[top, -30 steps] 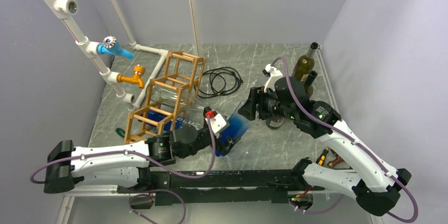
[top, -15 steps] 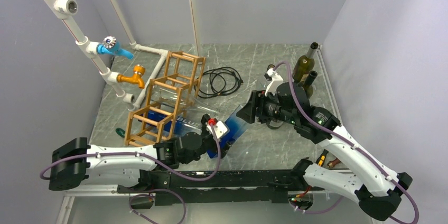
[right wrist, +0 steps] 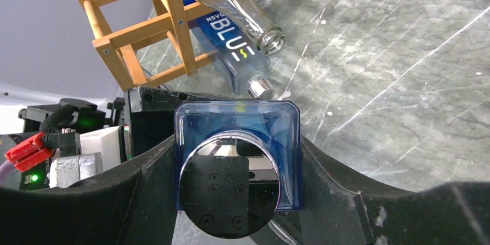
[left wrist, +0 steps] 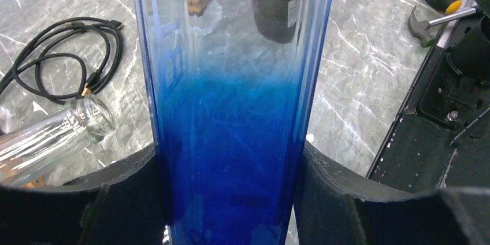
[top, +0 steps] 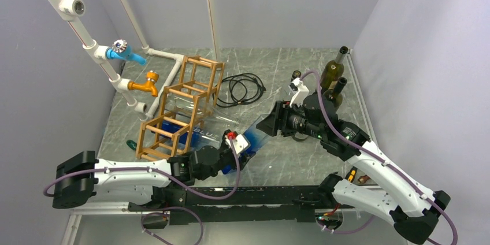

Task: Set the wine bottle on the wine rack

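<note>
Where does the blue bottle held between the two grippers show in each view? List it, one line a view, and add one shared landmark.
Top external: the held blue bottle lies tilted, just below picture centre.
Left wrist: it fills the middle, top to bottom.
Right wrist: its round silver cap faces the camera, bottom centre.
Shared landmark: the clear glass bottle, lower left in the left wrist view, top centre in the right wrist view.

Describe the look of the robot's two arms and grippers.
The left arm and right arm have white shells, black joints and purple cables. The left gripper and right gripper are black. A red connector marks the left wrist.
</note>
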